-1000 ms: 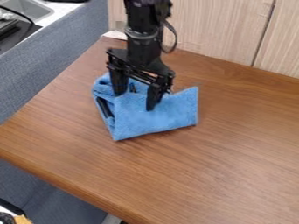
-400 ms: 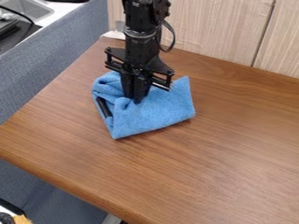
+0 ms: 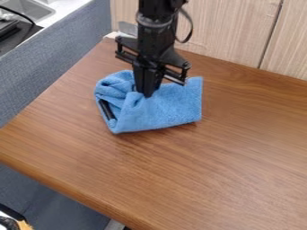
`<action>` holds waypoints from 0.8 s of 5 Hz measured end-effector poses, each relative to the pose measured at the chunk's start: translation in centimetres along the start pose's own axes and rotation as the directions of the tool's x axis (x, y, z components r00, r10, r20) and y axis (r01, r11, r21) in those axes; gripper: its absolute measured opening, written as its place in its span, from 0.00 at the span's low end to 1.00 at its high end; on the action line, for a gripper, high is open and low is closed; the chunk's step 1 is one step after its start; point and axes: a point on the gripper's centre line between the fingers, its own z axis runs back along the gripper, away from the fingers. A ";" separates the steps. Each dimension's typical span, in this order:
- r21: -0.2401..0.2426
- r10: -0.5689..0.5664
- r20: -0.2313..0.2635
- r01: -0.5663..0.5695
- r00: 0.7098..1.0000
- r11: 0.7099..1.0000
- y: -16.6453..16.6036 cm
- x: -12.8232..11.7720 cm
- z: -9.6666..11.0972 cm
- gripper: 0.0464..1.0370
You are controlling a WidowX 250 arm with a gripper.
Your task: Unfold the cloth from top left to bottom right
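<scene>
The gripper [image 3: 146, 95] hangs over the upper middle of the folded blue cloth [image 3: 162, 110]. Its fingers are together, shut on a pinched bit of the cloth, which puckers around the tips. The cloth lies bunched on the upper left part of the wooden table, with a rolled, creased left side and a flatter right side. A black object [image 3: 107, 109] pokes out of the fold at the cloth's left edge; the rest of it is hidden in the cloth.
The brown wooden table [image 3: 210, 170] stretches to the right and front. Light wood panels [image 3: 228, 31] rise behind it. A blue-grey padded partition [image 3: 51, 67] runs along the left, with a sink [image 3: 30, 8] beyond.
The gripper's fingers closed from wide apart onto the cloth. Since then it has shifted slightly up and to the right, and the cloth's lower edge has drawn upward.
</scene>
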 end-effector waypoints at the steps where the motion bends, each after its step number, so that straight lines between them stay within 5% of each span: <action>1: 0.005 -0.067 0.041 0.067 0.997 0.998 -2.3 -0.3 1.8 0.01; 2: -0.001 -0.149 0.040 0.149 0.988 0.989 -4.6 -1.6 1.8 0.01; 4: -0.019 -0.299 0.005 0.299 0.954 0.954 -9.2 -3.9 -1.7 0.01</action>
